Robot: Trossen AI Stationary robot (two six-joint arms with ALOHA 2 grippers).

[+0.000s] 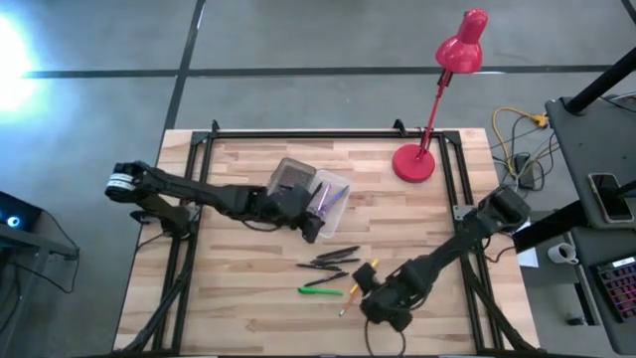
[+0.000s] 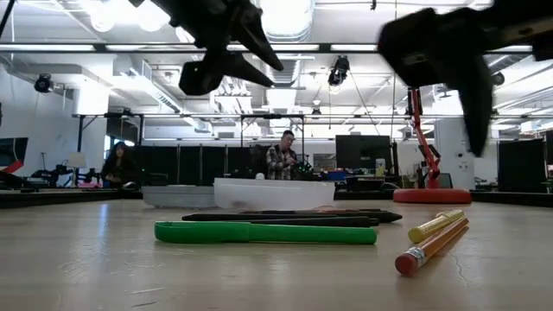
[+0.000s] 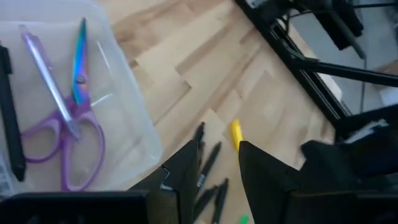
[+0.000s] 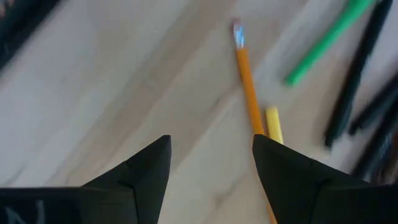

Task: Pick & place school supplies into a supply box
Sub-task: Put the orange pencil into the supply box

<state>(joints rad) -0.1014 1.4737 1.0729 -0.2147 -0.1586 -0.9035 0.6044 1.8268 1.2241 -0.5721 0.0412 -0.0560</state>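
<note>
The translucent supply box [image 1: 333, 199] stands open mid-table, its lid [image 1: 289, 179] laid back to the left. Purple-handled scissors [image 3: 68, 118] and a dark pen [image 3: 12, 130] lie inside it. Nearer the near edge, on the wood, lie several dark pens [image 1: 333, 259], a green pen [image 1: 320, 291], an orange pencil [image 4: 247, 93] and a short yellow item [image 4: 272, 124]. My left gripper [image 3: 217, 171] is open, high above the box's near rim. My right gripper [image 4: 211, 158] is open, above the table just right of the pencil [image 1: 350, 296].
A red desk lamp [image 1: 437, 99] stands at the far right of the table. Black frame rails [image 1: 194, 189] run along the table's left, far and right sides. Bare wood [image 1: 248, 298] lies left of the pens. People sit in the room beyond [image 2: 281, 160].
</note>
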